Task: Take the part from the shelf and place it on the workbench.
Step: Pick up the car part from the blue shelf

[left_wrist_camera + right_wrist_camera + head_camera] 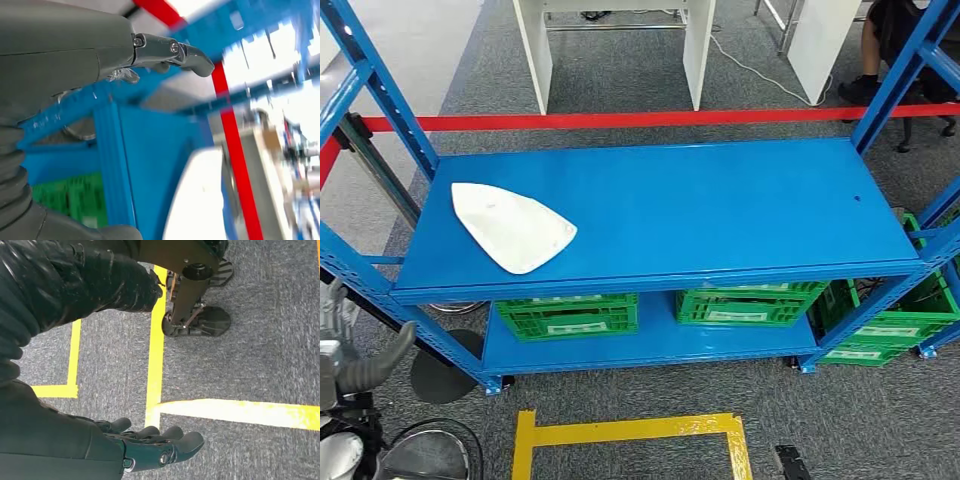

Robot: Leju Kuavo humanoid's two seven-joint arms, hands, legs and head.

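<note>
The part, a flat white rounded-triangle piece, lies on the left end of the blue shelf's top board. My left hand is low at the front left, below and in front of the shelf, and holds nothing. In the blurred left wrist view the thumb is stretched out, with the white part ahead on the blue board. My right hand hangs over the grey carpet with its fingers held straight and nothing in them.
Green crates stand on the lower shelf and beside it at the right. Blue uprights frame both ends. A red band runs behind. White table legs and a seated person are beyond. Yellow tape marks the floor.
</note>
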